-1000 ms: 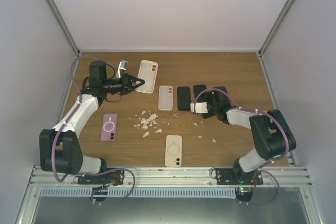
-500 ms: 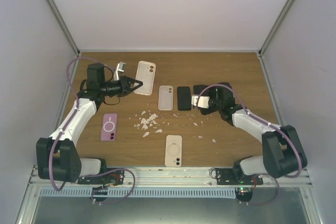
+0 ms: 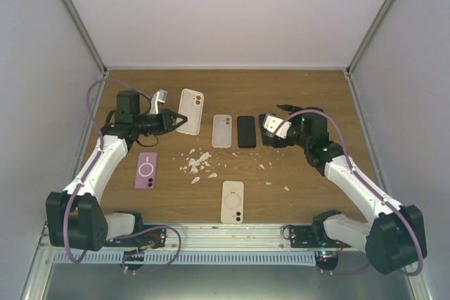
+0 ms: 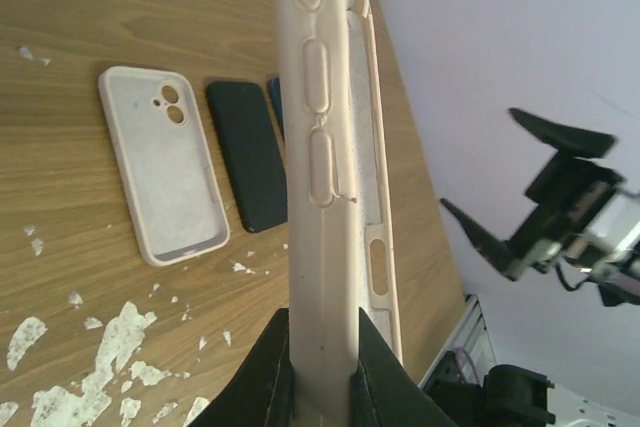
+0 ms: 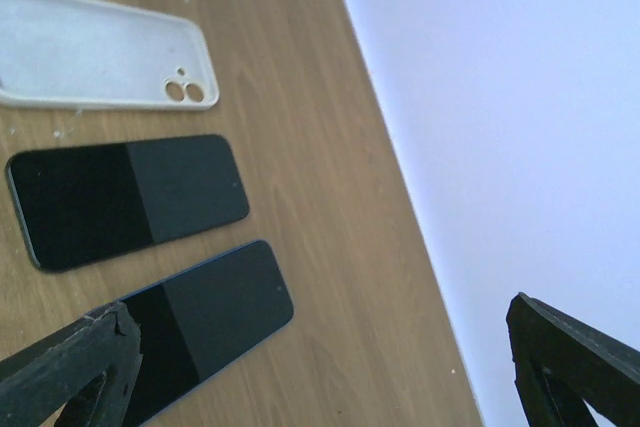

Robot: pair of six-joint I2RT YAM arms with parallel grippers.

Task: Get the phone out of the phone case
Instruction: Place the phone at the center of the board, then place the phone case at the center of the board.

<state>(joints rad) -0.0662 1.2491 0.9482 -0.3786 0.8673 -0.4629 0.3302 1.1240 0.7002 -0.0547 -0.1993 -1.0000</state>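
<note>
The left gripper point(image 4: 322, 342) is clamped on one end of the cream phone case point(image 4: 320, 147) and holds it on edge above the table point(image 4: 60, 7), at the far left. From this edge view I cannot tell surely if the case is empty. The right gripper point(image 5: 320, 315) hovers with its fingers wide apart over the dark phone point(image 5: 205, 312), which lies flat and bare at the far middle. I judge this one to be the task's phone. Another black phone point(image 5: 130, 197) lies just beside it on the left, then a white case point(image 5: 90, 47).

The hold on the case is thin, so it may twist and drop. If the right claw goes down carelessly, a finger may scrape the screen or push the phone away.
</note>
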